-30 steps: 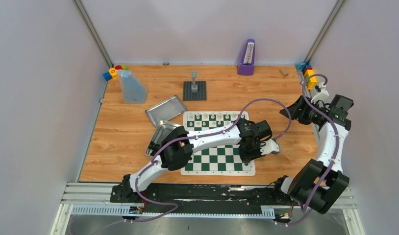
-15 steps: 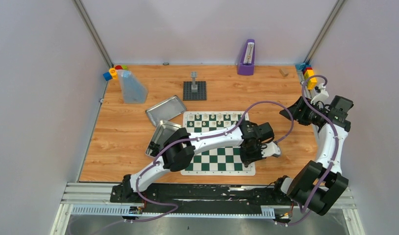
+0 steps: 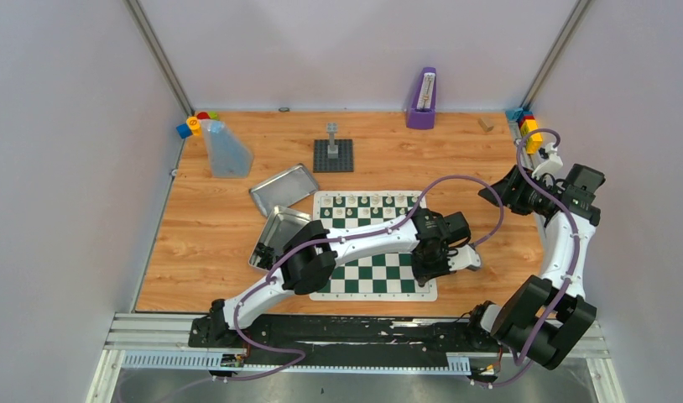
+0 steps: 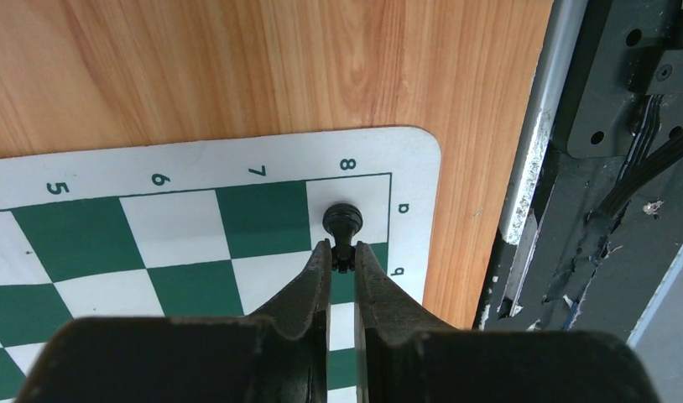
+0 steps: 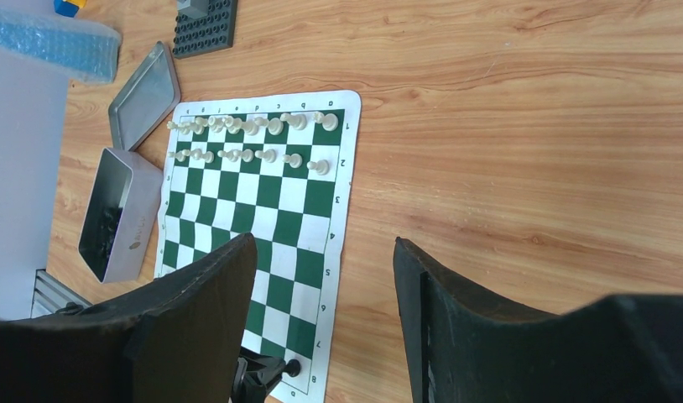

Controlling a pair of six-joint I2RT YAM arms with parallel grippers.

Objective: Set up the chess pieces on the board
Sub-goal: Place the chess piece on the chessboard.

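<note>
An open metal tin with black chess pieces inside sits just off the left edge of the board. Cream chess pieces line the board's two far rows. At its near right corner the left gripper, nearly closed, pinches a black piece. The right gripper hangs near the right edge of the worktop, jaws apart, holding nothing.

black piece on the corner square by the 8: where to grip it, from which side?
On the slim stem next to its wide round end, where the left claw is shut on the black piece now. Come in over the board, one finger each side; the squares around it are bare.
</note>
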